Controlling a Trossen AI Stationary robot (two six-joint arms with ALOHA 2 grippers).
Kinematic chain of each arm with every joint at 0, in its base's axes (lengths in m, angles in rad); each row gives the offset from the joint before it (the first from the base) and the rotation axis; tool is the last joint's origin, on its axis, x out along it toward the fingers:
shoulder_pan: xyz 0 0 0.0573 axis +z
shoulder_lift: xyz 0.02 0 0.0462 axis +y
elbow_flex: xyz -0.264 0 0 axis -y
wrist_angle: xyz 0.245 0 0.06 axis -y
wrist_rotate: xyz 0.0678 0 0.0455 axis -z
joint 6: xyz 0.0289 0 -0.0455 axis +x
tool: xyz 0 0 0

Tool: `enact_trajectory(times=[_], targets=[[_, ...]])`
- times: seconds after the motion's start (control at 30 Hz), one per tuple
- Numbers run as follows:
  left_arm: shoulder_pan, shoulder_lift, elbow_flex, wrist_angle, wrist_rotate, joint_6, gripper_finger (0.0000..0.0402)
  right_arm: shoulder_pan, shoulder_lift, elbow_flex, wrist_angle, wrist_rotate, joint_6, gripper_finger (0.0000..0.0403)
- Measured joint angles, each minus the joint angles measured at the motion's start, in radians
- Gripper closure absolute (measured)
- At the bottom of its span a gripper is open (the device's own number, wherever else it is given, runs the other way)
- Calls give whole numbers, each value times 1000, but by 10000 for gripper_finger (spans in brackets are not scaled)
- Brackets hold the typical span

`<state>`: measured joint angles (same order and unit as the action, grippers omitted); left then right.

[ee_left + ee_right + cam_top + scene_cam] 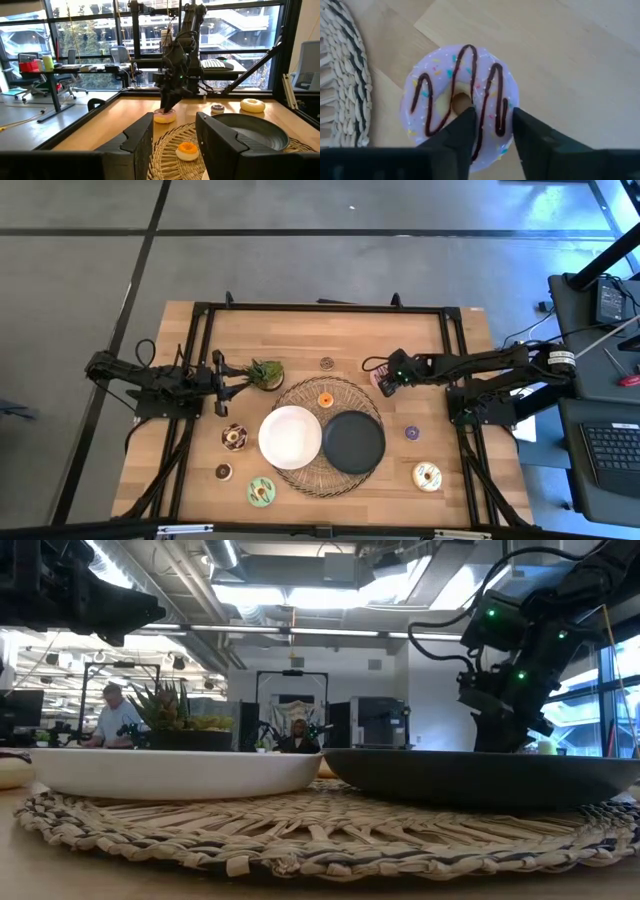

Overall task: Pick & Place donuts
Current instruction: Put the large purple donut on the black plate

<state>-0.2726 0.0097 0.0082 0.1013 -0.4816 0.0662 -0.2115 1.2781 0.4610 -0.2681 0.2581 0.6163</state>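
Hovering directly over a pale lilac donut [460,107] with dark zigzag icing and sprinkles, your right gripper [492,131] has its two fingers parted, one fingertip [465,122] over the ring's hole and the other at its outer edge, so one side of the ring sits in the gap between them. They look close to the icing, but you can't tell from this angle whether they touch it. That donut lies on the bare wood just beside the rim of the woven mat [342,75], right of it in the high view.

You can see your left gripper [222,383] waiting at the left side of the table [300,325], near the small potted plant [266,373], its fingers [135,142] apart and empty.

On the mat, an orange donut [325,400] sits behind the white plate [290,437] and the black plate [353,441]. Other donuts lie scattered on the wood: a small purple one [411,433] and a cream one [427,476] to the right, a brown one [234,437] and a green one [262,492] to the left.
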Motion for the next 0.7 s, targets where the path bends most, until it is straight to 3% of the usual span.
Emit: enact_trajectory(times=[0.23,0.37,0.47,0.7], targets=[[0,0,0,0,0,0,258,0,-48,99,-115,2,-97,335],[0,0,0,0,0,0,258,23,-58,197,-155,-85,-103,342],[0,0,0,0,0,0,258,80,-54,241,-131,-162,-101,343],[0,0,0,0,-7,0,258,285,-19,237,16,-177,-14,343]])
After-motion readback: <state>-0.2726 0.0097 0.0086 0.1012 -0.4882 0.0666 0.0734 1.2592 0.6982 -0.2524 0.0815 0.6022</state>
